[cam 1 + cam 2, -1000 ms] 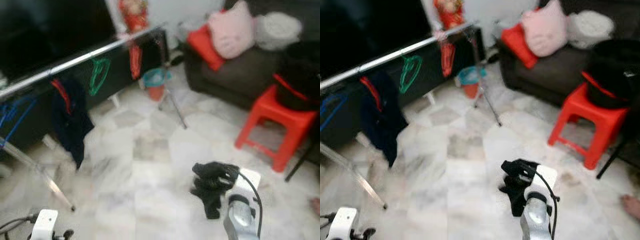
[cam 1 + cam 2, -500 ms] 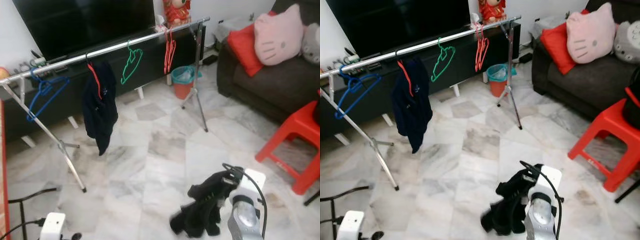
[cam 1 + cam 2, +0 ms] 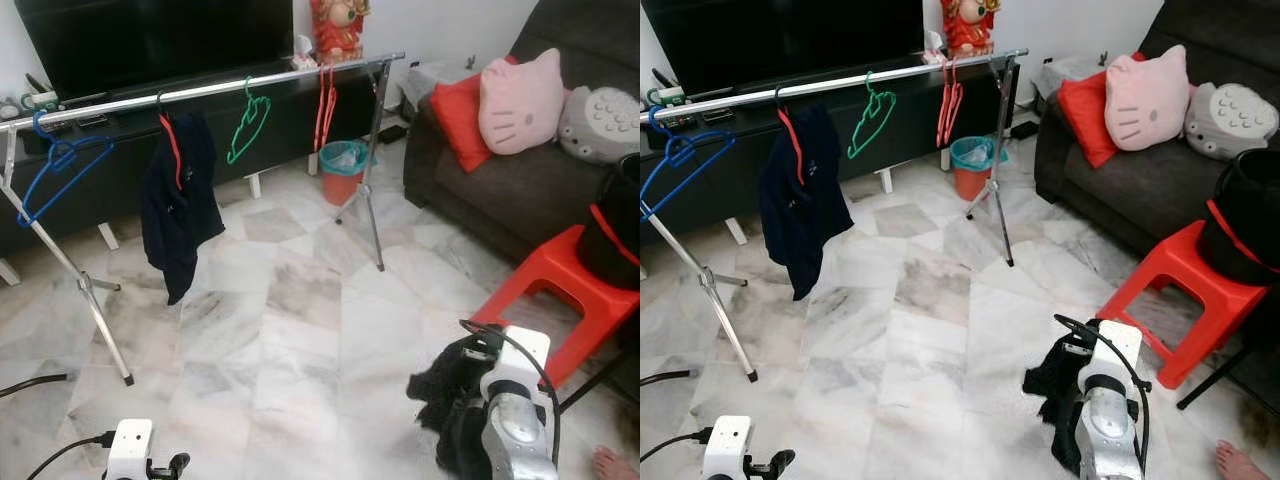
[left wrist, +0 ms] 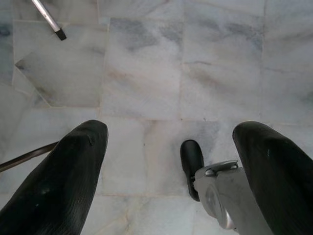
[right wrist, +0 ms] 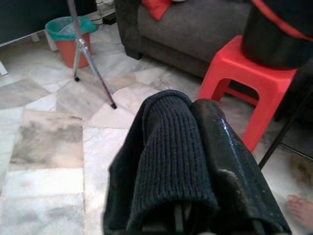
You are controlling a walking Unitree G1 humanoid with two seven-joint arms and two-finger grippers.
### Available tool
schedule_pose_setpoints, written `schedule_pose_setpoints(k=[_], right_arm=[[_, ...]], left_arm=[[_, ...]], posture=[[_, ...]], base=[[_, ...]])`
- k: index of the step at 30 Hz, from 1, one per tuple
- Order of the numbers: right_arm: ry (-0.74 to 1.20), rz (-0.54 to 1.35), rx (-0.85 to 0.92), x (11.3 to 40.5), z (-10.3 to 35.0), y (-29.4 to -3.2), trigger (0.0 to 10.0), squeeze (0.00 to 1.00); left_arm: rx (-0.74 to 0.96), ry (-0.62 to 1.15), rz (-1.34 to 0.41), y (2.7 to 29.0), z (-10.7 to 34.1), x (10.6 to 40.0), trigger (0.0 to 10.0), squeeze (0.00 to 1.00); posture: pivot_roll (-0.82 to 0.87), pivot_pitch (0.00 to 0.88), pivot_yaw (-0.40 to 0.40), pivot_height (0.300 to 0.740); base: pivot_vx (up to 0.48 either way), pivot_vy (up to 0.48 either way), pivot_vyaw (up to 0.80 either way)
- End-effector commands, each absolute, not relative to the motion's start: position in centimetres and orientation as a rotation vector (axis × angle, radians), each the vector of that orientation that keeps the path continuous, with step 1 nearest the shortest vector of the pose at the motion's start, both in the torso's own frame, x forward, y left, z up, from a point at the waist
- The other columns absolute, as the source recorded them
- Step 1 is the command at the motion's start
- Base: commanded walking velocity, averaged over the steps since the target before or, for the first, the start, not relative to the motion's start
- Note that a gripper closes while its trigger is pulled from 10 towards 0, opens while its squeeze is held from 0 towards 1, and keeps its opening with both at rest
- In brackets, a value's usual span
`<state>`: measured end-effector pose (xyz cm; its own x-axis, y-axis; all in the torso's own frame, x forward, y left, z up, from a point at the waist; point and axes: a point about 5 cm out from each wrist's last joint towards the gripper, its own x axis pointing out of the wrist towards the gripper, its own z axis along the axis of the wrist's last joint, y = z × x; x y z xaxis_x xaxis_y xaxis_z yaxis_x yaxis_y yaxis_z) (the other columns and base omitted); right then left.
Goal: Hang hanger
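Now facing the rail (image 3: pixel 200 92) at a slant, no nearer; right tool (image 3: pixel 1070 395) clenched on dark garment (image 5: pixel 166 147), left tool (image 4: pixel 168 161) released, idle.

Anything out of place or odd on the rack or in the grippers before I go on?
The task says hanger, yet the right gripper is shut on a black knitted garment. On the silver clothes rail, the blue plastic hanger hangs askew.

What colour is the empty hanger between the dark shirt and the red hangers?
Green hanger; clearest in the left eye view.
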<state>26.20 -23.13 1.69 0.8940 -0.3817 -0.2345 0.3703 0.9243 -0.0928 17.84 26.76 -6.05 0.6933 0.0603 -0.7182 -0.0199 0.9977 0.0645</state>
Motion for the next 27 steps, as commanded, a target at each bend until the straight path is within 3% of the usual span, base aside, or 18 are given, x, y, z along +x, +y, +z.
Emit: schedule_pose_setpoints(k=[1,6,27], right_arm=[[0.229,-0.371,-0.046,27.0,2.3,-22.7,10.0,0.0],[0.232,-0.382,-0.022,26.9,2.2,-22.3,10.0,0.0],[0.235,-0.397,-0.009,26.7,1.9,-21.9,10.0,0.0]], left_arm=[[0.053,0.796,0.075,27.2,-5.9,17.7,10.0,0.0],[0.062,0.802,0.073,27.7,-5.8,17.7,10.0,0.0],[0.095,0.808,0.051,28.2,-5.6,17.6,10.0,0.0]], posture=[[-0.1,0.0,-0.028,0.74],[-0.11,0.0,-0.004,0.74],[-0.12,0.0,0.027,0.74]], base=[[0.0,0.0,0.0],[0.105,0.0,0.0],[0.38,0.0,0.0]])
